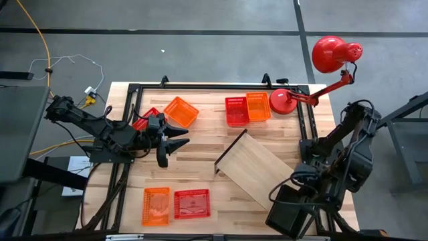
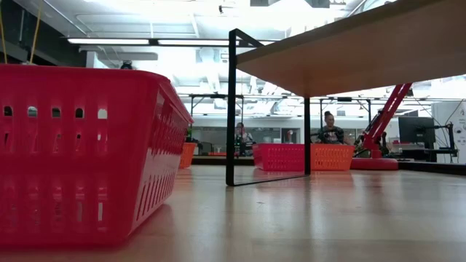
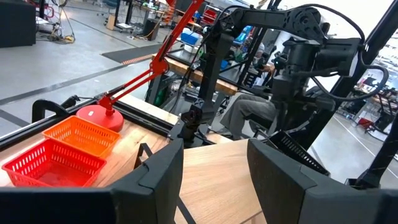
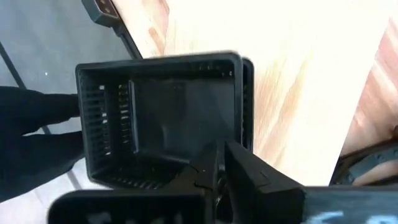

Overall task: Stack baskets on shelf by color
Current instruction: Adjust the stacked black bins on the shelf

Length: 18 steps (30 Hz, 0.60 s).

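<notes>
Grey workshop floor surrounds the plank table (image 1: 194,171), whose black frame rails run along its far and side edges. Across the middle lies the shelf (image 1: 257,167), set at a slant with its black bracket end toward the table's centre and its other end reaching the right arm's corner. Bare wood stays open between the shelf and the near-left corner, where an orange basket (image 1: 156,205) and a red basket (image 1: 192,203) sit side by side close to the near edge. Along the far edge, a red basket (image 1: 235,111) and an orange one (image 1: 258,106) touch, just beside the red lamp's round base (image 1: 281,102). Another orange basket (image 1: 180,112) lies tilted near the far-left, with a red one (image 1: 146,118) partly hidden under the left arm.

The left gripper (image 1: 166,144) hovers over the table's left-centre with its fingers apart, holding nothing. The right gripper (image 4: 217,165) is at the near-right corner, its fingers pinched together on the rim of a black basket (image 4: 161,118), which overhangs the table's edge there.
</notes>
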{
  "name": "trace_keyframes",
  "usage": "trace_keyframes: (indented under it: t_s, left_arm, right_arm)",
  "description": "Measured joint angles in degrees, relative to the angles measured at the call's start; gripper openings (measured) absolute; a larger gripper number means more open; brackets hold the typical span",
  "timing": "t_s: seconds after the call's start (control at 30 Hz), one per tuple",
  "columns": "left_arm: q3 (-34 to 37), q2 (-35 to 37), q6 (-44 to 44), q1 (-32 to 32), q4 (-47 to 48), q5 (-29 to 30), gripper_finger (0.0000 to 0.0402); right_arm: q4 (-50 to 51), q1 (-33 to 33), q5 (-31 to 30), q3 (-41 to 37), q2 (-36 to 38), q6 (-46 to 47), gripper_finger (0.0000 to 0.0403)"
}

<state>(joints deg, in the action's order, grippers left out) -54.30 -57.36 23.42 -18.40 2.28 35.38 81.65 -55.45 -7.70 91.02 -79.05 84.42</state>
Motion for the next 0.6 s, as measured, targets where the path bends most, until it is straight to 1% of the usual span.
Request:
trace_keyframes:
  t_s: [0.1,0.2,0.4,0.6]
  left_arm:
    - [0.0,0.0,0.0,0.0,0.0,0.0,0.0165]
    - [0.0,0.0,0.0,0.0,0.0,0.0,0.0165]
    - [0.0,0.0,0.0,0.0,0.0,0.0,0.0165]
    - [0.0,0.0,0.0,0.0,0.0,0.0,0.0165]
  right_arm:
    - [0.3,0.0,-0.4,0.0,-0.1,-1.3,0.0003]
    - [1.5,0.0,-0.7,0.0,-0.1,-0.9,0.0004]
    - [2.5,0.0,2.3,0.0,-1.3,-0.7,0.0]
    - [3.2,0.0,2.8,0.0,-2.9,0.1,0.0]
